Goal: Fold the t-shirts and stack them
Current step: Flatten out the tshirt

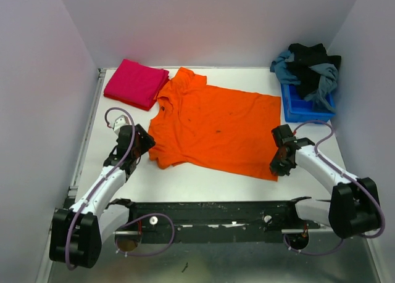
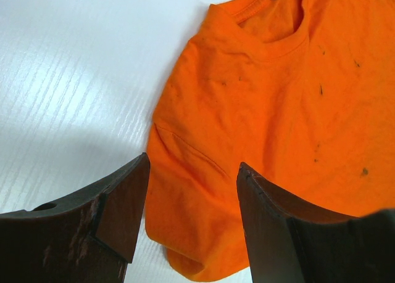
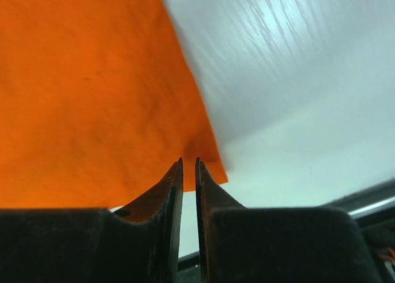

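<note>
The bright orange t-shirt (image 1: 216,126) lies spread flat on the white table, collar to the left and hem to the right. A magenta t-shirt (image 1: 136,82), folded to a rectangle, lies at the back left, just touching the orange sleeve. My left gripper (image 1: 141,144) (image 2: 192,163) is open, its fingers straddling the near sleeve (image 2: 191,215) without touching it. My right gripper (image 1: 278,168) (image 3: 189,159) is at the hem's near right corner (image 3: 207,163). Its jaws are nearly together, with only a thin slit, and the tips are over the hem edge.
A blue bin (image 1: 305,107) at the back right holds a heap of dark and grey clothes (image 1: 308,70). White walls enclose the table on three sides. A black rail (image 1: 216,212) runs along the near edge between the arm bases.
</note>
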